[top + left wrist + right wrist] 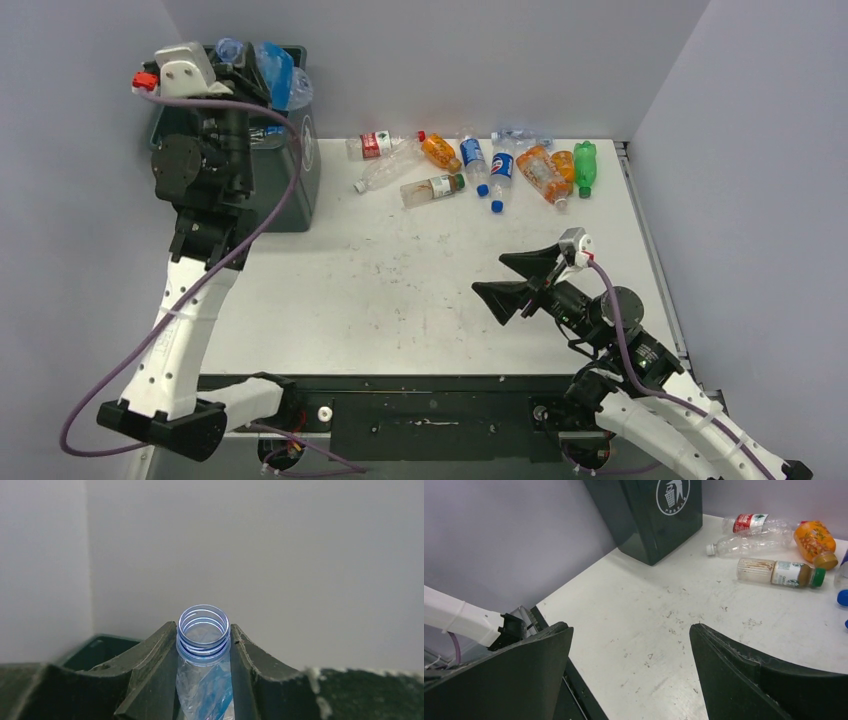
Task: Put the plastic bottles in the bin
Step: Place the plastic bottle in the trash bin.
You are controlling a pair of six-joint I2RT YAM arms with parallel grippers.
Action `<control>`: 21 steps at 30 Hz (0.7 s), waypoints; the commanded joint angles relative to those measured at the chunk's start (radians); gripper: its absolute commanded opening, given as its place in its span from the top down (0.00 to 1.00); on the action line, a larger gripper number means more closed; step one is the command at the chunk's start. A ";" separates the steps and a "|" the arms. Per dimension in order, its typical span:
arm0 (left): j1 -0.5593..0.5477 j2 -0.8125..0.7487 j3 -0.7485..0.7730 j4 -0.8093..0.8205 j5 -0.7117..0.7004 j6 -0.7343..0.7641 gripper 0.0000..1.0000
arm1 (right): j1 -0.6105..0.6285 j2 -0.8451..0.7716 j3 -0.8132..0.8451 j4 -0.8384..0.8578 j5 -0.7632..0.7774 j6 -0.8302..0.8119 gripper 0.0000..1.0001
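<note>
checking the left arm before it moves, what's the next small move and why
Probably open the left gripper: it is shut on a capless clear bottle that, seen from above, sits over the bin, so letting go should drop it in.

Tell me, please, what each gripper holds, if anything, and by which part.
The left gripper holds a capless clear bottle just below its threaded neck; the right gripper holds nothing.

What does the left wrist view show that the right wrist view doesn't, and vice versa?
Only left wrist: a capless clear bottle clamped in the left gripper, with the bin's open rim beyond. Only right wrist: the bin's round white sticker, plastic bottles lying on the table, and the open, empty right gripper. Both: the dark green bin and grey wall.
</note>
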 commanded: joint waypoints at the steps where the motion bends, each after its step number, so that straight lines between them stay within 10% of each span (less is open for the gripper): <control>1: 0.054 0.117 0.086 0.176 -0.206 0.108 1.00 | 0.008 0.007 0.004 -0.019 0.067 -0.003 0.10; 10: 0.181 0.377 0.292 0.225 -0.247 0.227 1.00 | 0.007 0.013 0.025 -0.085 0.103 -0.017 0.10; 11: 0.186 0.416 0.303 0.252 -0.242 0.246 0.95 | 0.007 0.012 0.025 -0.093 0.109 -0.020 0.10; 16: 0.203 0.499 0.366 0.293 -0.194 0.162 0.05 | 0.007 0.023 0.034 -0.122 0.131 -0.042 0.10; 21: 0.112 0.459 0.360 0.339 -0.188 0.134 0.04 | 0.008 0.044 0.022 -0.083 0.142 -0.032 0.10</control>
